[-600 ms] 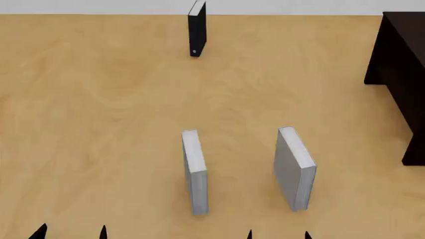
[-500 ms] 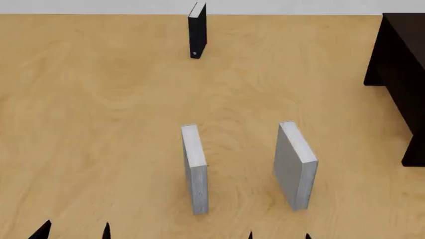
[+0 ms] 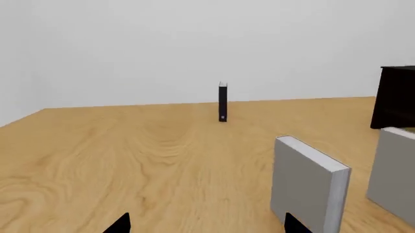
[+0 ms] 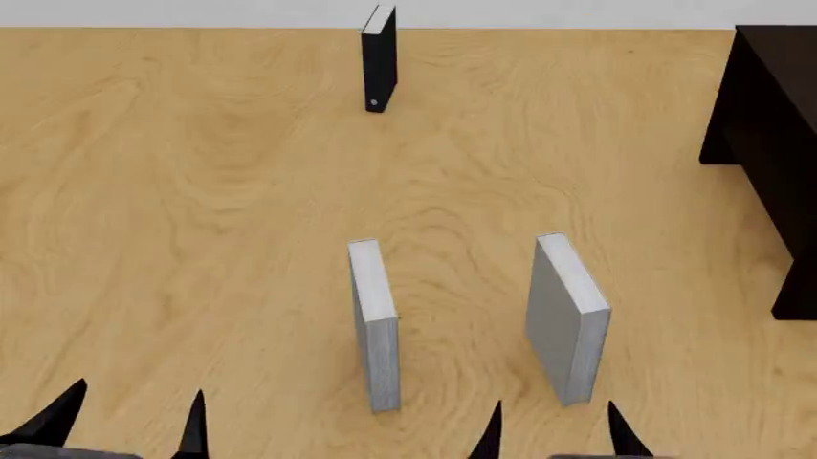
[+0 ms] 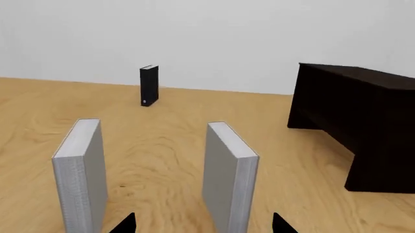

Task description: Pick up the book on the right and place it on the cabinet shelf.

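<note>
While right gripper [image 4: 552,430] sits nearest, jaws spread wide, holding nothing, fingertips just short of book [image 4: 567,318]. Left gripper [image 4: 128,419] likewise open, empty, moving forward. Book upright on table [image 4: 191,210], right of thinner grey book [image 4: 373,323], spine edge toward gripper. Judgement: keep fingers straddling cover faces, advance centred, close low without tipping it. Beyond: cabinet [image 4: 772,134] at far right, well apart. Black book [image 4: 378,59] farthest.
</note>
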